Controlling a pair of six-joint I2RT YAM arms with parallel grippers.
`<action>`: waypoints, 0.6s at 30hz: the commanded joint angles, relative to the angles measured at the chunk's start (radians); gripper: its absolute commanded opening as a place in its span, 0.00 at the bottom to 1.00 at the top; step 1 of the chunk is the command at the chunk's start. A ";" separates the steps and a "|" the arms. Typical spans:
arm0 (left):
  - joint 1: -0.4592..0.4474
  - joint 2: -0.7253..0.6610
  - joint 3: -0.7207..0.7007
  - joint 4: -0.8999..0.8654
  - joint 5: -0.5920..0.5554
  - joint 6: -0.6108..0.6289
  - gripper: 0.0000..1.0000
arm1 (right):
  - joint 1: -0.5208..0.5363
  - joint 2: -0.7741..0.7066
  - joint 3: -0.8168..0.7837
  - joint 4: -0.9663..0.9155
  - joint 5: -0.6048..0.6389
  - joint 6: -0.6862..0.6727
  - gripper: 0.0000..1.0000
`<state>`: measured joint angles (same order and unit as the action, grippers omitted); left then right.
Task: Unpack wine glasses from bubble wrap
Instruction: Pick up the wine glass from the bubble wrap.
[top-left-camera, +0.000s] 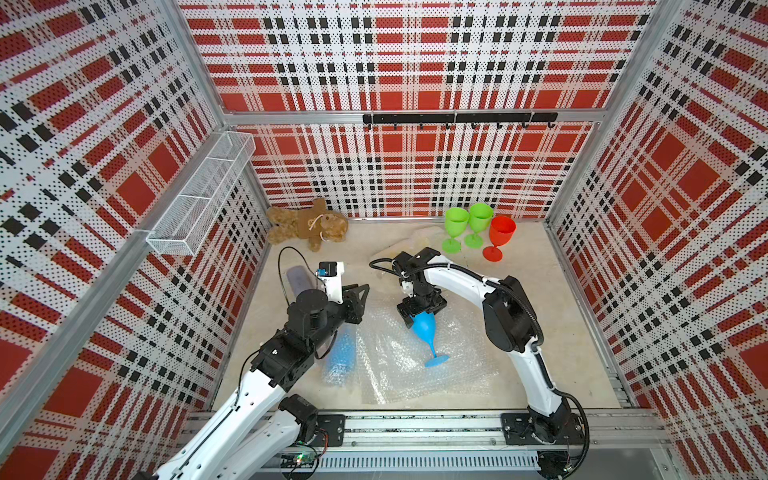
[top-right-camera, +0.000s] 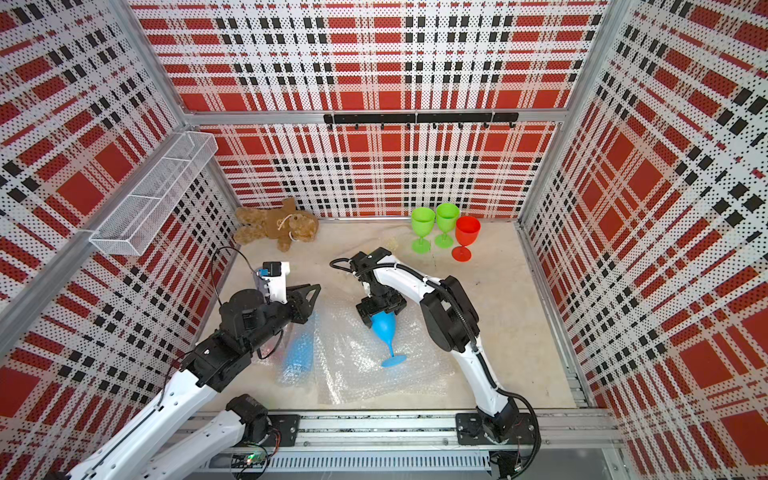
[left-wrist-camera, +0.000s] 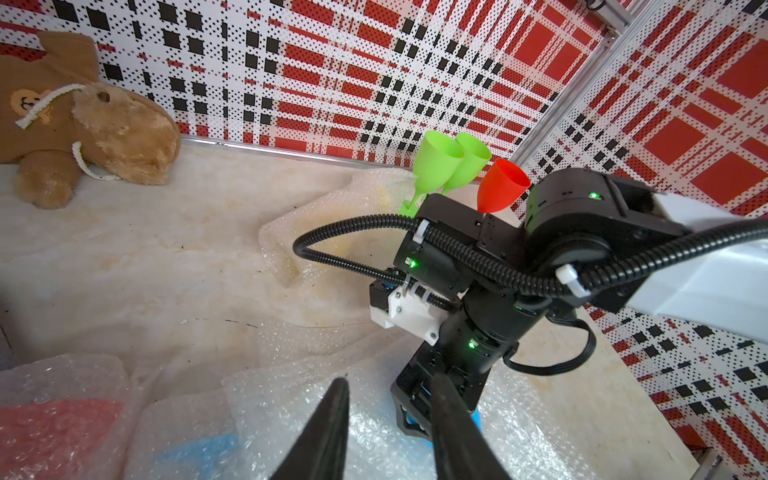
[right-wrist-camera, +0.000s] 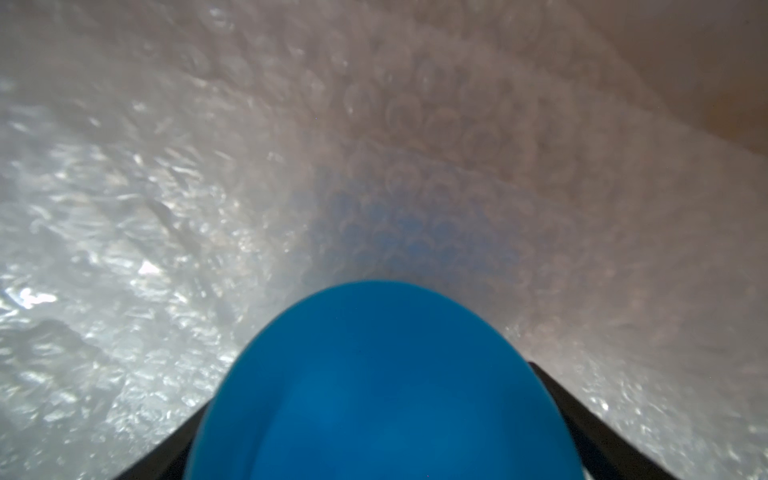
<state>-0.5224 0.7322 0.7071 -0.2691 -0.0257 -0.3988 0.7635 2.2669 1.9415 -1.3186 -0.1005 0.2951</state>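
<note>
Blue goblet (right-wrist-camera: 382, 386) lies, bowl between wide-set right jaws, grip unclear; left jaws parted above bubble wrap (left-wrist-camera: 266, 415).

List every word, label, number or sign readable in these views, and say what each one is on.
No text can be read anywhere in these views.
Teddy bear: the round orange patch on its shirt bears a mark that is too blurred to read.
Circuit board by the front rail: any print is too small to read.
</note>
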 joint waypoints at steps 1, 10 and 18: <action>0.015 -0.003 -0.011 0.028 0.013 0.008 0.36 | -0.001 0.005 0.006 -0.032 0.005 -0.011 0.92; 0.045 0.027 -0.013 0.031 0.023 0.005 0.36 | -0.006 -0.171 0.078 -0.047 -0.001 0.024 0.78; 0.060 0.052 -0.018 0.037 0.026 -0.002 0.36 | -0.088 -0.487 -0.019 0.260 0.148 0.031 0.54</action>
<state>-0.4717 0.7795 0.7002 -0.2596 -0.0074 -0.3996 0.7116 1.9148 1.9739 -1.2087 -0.0463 0.3294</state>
